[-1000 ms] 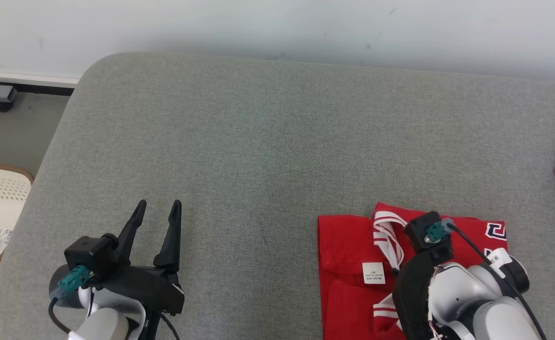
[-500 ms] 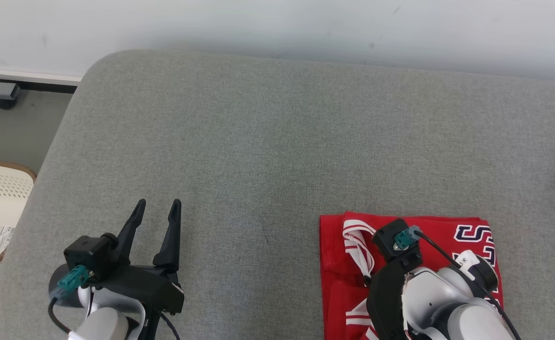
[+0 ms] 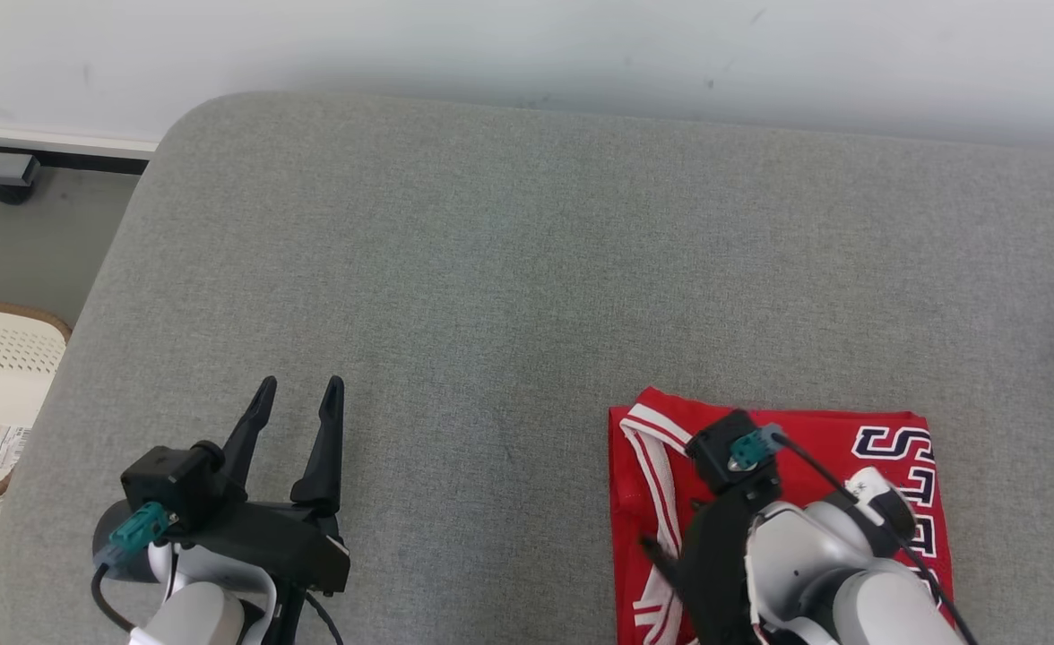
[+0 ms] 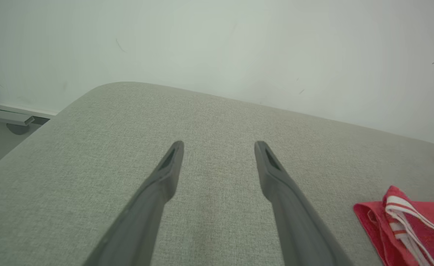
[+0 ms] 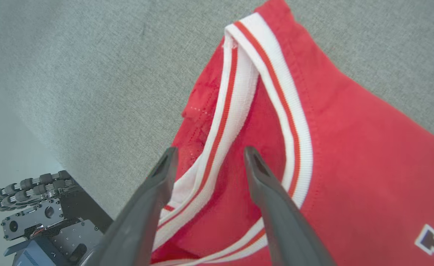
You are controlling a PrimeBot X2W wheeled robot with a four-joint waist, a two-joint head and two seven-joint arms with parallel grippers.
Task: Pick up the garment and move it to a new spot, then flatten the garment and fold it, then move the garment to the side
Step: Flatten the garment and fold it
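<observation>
At the lower right of the head view, the garment (image 3: 814, 423) is seen lying on the grey cushion (image 3: 527, 269), folded into a rough rectangle, with dark lettering (image 3: 894, 443) showing towards its right edge. It is a red jersey edged with white-and-red striped trim (image 5: 239, 85).

The right gripper (image 5: 210, 154) is held just over the left part of the fold. Its fingers are parted, the trim can be seen lying between and beneath them, and nothing is clamped. The left gripper (image 4: 219, 145) is also spread wide, over bare cushion at the lower left of the head view, well apart from the garment.

The fabric is judged to be light, thin and quite limp, and probably a little slick, so the stacked layers can be expected to slide over one another when lifted. No fragility is to be feared. The ribbed trim looks thicker and would offer a firmer pinch, but if it alone were pulled, the fold would likely be opened. A hold is better taken at the doubled edge, through every layer at once, with the pile kept low and dragged or lifted evenly.
</observation>
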